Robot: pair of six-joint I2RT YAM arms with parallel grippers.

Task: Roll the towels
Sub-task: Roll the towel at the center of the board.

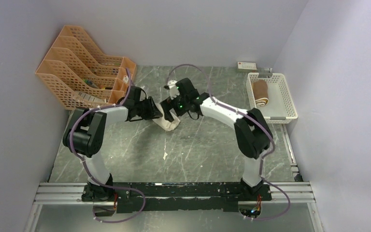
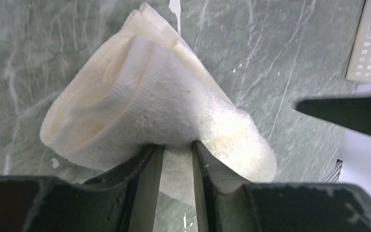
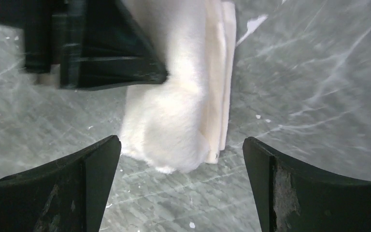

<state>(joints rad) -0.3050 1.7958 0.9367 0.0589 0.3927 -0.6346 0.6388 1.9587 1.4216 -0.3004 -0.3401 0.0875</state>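
1. While the left gripper (image 2: 176, 147) bites on a fold of the cream-white towel (image 2: 140, 96), its fingers stand close together with cloth clamped between them.
2. That towel lies mid-table on the green marbled table (image 1: 198, 150), between the two grippers. It is loosely rolled: one end flares wide, the other is rounded, and it is not a tight cylinder.
3. Long axis, top view: it slants from back-left to near-right, and the near end pokes out below the grippers.
4. Right gripper (image 3: 181, 150): fingers spread wide apart, straddling the towel's rounded end, holding nothing. Layered cloth edges show along one side of the towel in this wrist view.
5. Brown towel (image 1: 260, 93): rolled, lying in the white basket (image 1: 290, 104) at the back right, well apart from both arms. Its long axis runs front to back, and the spiral end faces the near edge.
6. Orange file rack (image 1: 72, 72): back-left corner.
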